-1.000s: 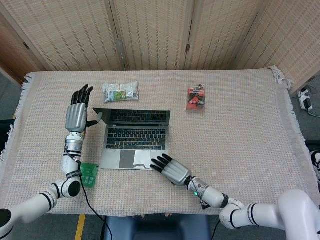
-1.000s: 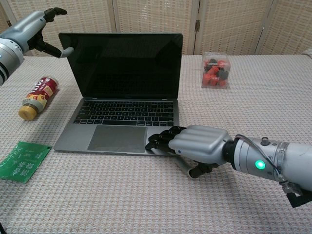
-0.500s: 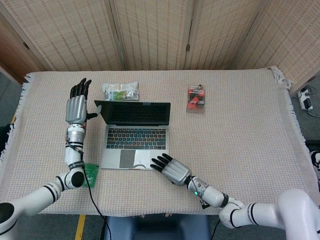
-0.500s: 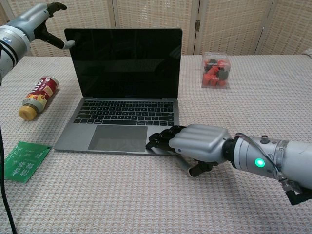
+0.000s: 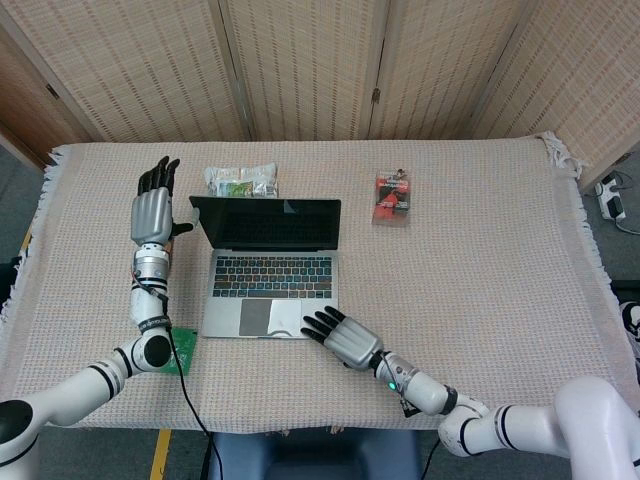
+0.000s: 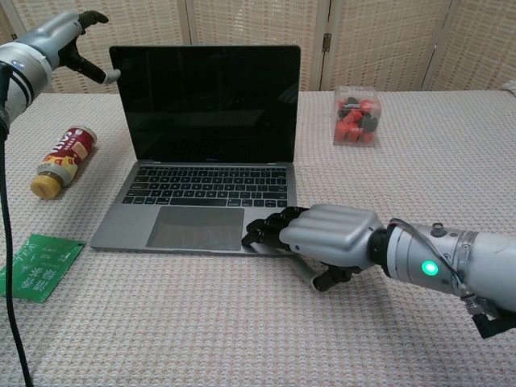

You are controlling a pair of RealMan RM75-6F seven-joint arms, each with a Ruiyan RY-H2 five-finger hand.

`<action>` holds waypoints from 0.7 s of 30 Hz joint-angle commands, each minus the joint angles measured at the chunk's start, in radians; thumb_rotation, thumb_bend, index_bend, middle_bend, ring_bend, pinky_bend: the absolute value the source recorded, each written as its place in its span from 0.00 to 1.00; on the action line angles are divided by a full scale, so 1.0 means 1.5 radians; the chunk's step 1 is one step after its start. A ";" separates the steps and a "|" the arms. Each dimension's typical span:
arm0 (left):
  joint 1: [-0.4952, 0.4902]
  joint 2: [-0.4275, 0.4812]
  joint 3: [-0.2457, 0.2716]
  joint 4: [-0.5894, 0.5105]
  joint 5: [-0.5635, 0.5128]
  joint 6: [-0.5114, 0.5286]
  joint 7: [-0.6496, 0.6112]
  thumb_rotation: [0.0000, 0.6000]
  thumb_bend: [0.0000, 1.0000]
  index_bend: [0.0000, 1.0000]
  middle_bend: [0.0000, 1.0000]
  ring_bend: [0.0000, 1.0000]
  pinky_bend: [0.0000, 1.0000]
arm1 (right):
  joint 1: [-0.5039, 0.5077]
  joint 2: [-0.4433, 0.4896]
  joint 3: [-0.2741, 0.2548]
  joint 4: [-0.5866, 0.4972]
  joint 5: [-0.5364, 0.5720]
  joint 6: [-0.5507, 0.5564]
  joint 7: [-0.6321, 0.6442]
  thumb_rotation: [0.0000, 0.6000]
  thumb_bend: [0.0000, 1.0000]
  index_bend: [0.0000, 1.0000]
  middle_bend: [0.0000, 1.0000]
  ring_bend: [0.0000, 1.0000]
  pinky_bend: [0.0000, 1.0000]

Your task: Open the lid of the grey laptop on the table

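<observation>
The grey laptop (image 5: 270,270) sits left of the table's middle, its lid raised and the dark screen (image 6: 208,101) standing nearly upright. My left hand (image 5: 153,210) is held up beside the lid's top left corner with its fingers spread. In the chest view this left hand (image 6: 56,40) has its thumb at the lid's edge; I cannot tell if they touch. My right hand (image 5: 345,338) lies palm down with its fingertips (image 6: 262,231) resting on the front right corner of the laptop's base. It holds nothing.
A snack packet (image 5: 241,183) lies behind the laptop. A clear box of red pieces (image 6: 356,115) stands at the back right. Left of the laptop are a bottle (image 6: 64,160) on its side and a green packet. A folding screen closes off the back.
The lid has swung a little further back, from already well raised. My left hand moved back and slightly left alongside its corner. The right hand stayed on the base.
</observation>
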 commanded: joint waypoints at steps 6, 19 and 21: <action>0.046 0.054 0.058 -0.068 0.095 0.032 -0.070 1.00 0.37 0.00 0.00 0.00 0.00 | -0.020 0.033 0.008 -0.033 -0.030 0.058 0.045 1.00 0.88 0.05 0.01 0.10 0.00; 0.167 0.201 0.165 -0.263 0.164 0.078 -0.063 1.00 0.36 0.00 0.00 0.00 0.00 | -0.118 0.238 -0.011 -0.207 -0.088 0.229 0.081 1.00 0.88 0.05 0.02 0.14 0.00; 0.190 0.220 0.187 -0.283 0.183 0.097 -0.059 1.00 0.36 0.00 0.00 0.00 0.00 | -0.146 0.281 -0.026 -0.230 -0.095 0.259 0.087 1.00 0.88 0.05 0.02 0.16 0.00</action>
